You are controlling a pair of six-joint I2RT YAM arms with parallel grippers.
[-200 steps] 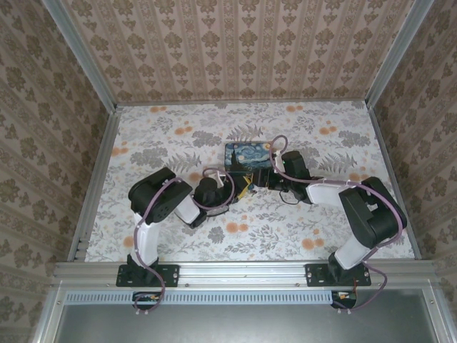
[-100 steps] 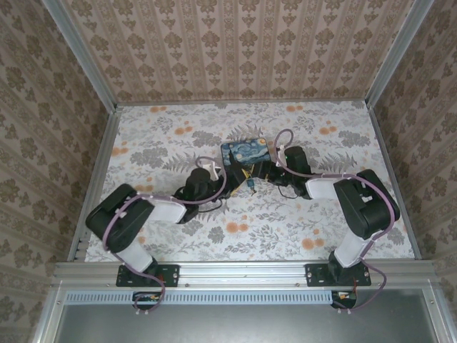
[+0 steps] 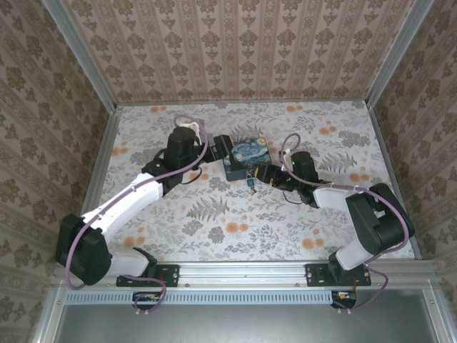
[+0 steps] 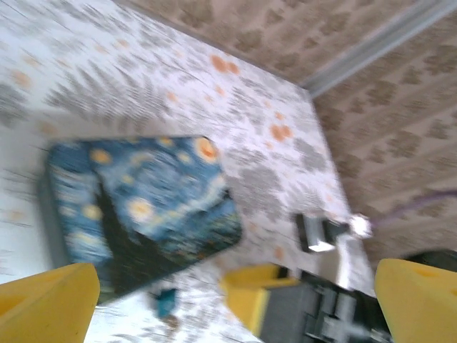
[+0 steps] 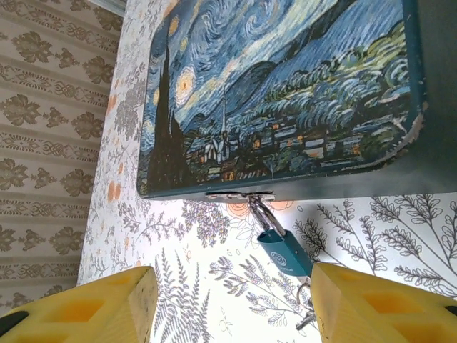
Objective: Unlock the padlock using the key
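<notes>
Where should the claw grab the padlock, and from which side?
Probably the padlock body, across its side edges, from above: it lies flat, shackle hooked into the box hasp, key seemingly at its free end.

Bright, even light; left wrist view motion-blurred.

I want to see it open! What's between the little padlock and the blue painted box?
Just metal: in the right wrist view the padlock hangs by its thin shackle from a small clasp on the box edge.
</notes>
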